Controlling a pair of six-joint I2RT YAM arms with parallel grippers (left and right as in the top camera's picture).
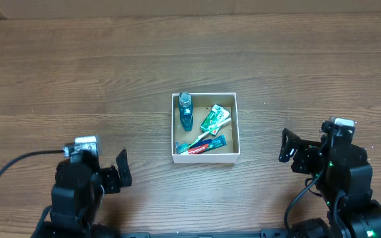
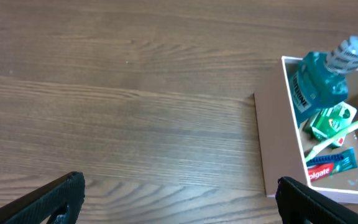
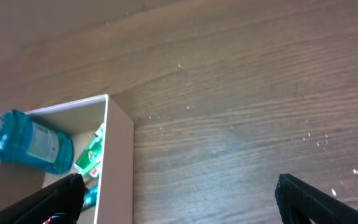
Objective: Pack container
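Note:
The container [image 1: 231,99] is a shallow square box with white walls and a brown floor at the table's middle. In it lie a blue mouthwash bottle [image 1: 186,111], a green packet [image 1: 214,119], a toothbrush [image 1: 204,136] and a red and blue toothpaste tube [image 1: 207,146]. My left gripper [image 1: 121,167] is open and empty, left of the box and nearer the front. My right gripper [image 1: 287,147] is open and empty, right of the box. The box also shows in the left wrist view [image 2: 272,143] and the right wrist view [image 3: 120,162].
The wooden table [image 1: 78,73] spreads around the box. A black cable [image 1: 5,173] loops at the left arm's base. Small white specks [image 3: 312,140] dot the wood on the right.

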